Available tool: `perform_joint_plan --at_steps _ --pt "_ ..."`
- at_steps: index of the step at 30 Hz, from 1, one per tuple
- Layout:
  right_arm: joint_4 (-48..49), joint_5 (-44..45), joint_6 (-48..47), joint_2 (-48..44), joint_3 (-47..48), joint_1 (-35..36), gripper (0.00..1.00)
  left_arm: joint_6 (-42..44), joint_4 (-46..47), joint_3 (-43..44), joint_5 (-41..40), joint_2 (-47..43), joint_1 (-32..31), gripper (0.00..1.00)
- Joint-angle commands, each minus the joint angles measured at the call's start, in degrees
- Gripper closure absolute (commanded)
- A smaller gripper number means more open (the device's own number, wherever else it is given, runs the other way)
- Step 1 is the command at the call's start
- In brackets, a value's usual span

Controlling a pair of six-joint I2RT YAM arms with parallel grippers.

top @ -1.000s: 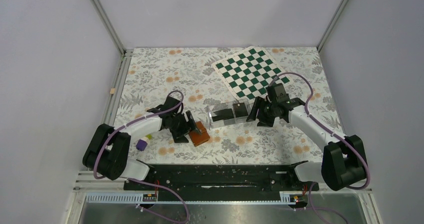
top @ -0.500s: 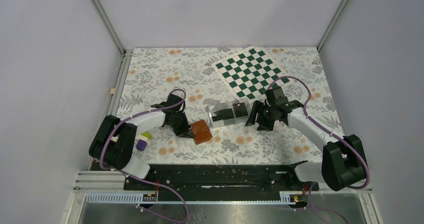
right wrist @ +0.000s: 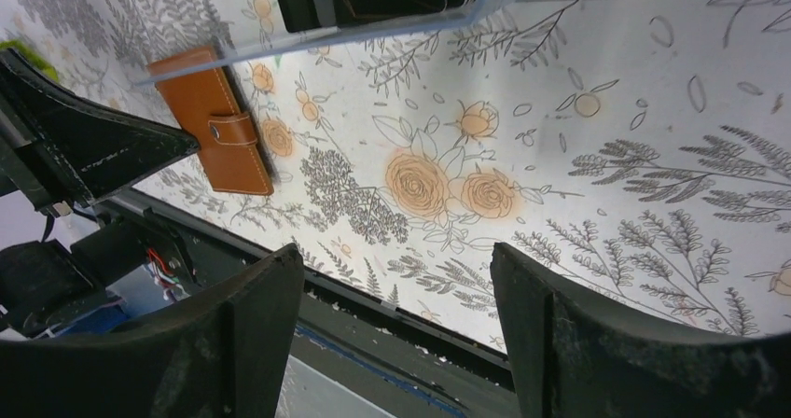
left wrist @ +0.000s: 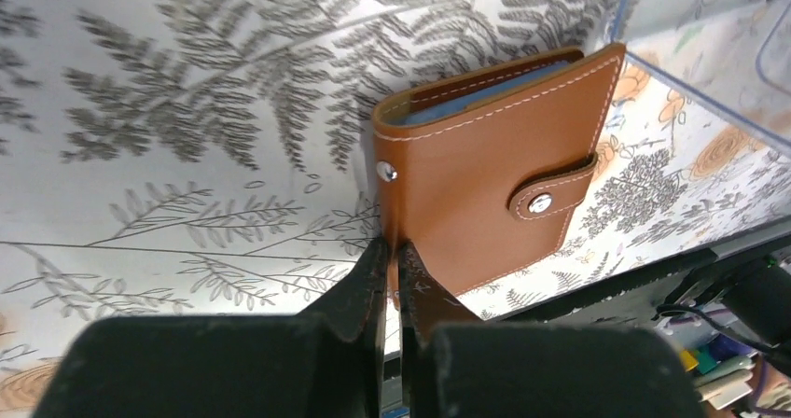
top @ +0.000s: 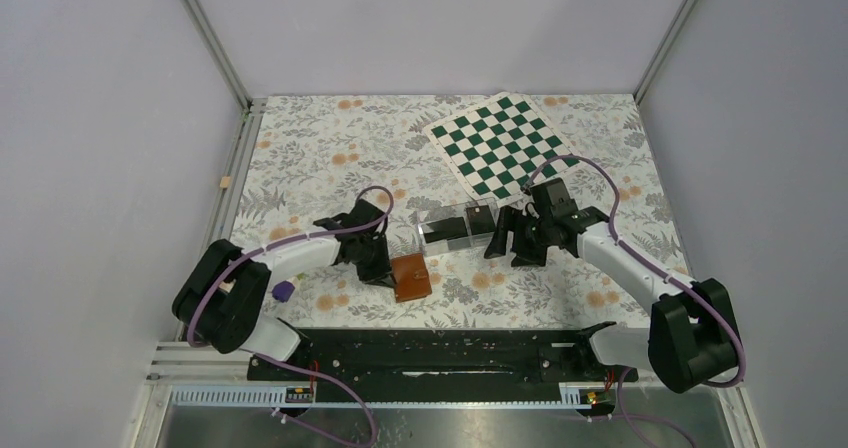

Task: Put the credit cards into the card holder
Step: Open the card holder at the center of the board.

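Though inside clear box (top: 460, 211), credit cards (top: 446, 232) indistinct.

Tan-brown leather card holder (left wrist: 476, 185): smooth, slight sheen, pale stitching, shiny metal snaps. Clear glossy plastic rectangular box (top: 436, 215). Matt floral-print table cover (top: 320, 158). Matt green-and-white checkered mat (top: 505, 140).

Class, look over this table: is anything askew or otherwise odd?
The green checkered mat lies turned diagonally at the far side of the table, out of line with its edges. The tan card holder is snapped shut.
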Motion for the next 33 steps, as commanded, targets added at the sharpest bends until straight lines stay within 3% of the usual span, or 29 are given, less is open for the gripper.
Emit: perform_joint_plan --at_steps 1,7,13,15,18,21,23,33 --pt "1.4 -3.2 -0.8 0.4 -0.6 1.5 0.20 -0.9 2.2 -1.8 0.6 0.8 -3.5 1.00" --pt "4.7 -6.2 5.4 2.7 -1.8 3.2 0.20 -1.3 2.4 1.5 2.3 5.3 -7.4 1.00" --pt "24.9 -10.9 23.7 5.9 -12.4 6.4 0.24 0.3 2.4 2.9 2.7 5.1 -8.8 0.99" --pt "30.9 -10.8 27.2 8.5 -14.0 8.5 0.27 0.9 2.1 3.1 2.1 4.8 -8.7 0.86" --pt "34.9 -10.5 30.3 12.7 -13.8 11.1 0.28 1.3 0.8 3.3 0.1 4.2 -8.6 0.58" --pt "37.2 -10.1 31.9 15.9 -12.5 13.2 0.30 1.5 2.1 2.2 1.9 3.6 -7.4 0.47" --pt "38.3 -9.8 32.5 17.6 -11.8 14.3 0.32 1.3 3.8 1.0 3.6 3.5 -6.1 0.44" --pt "37.7 -7.2 33.3 17.9 -12.1 16.5 0.38 -0.6 13.7 -1.9 14.0 8.8 -3.1 0.44"
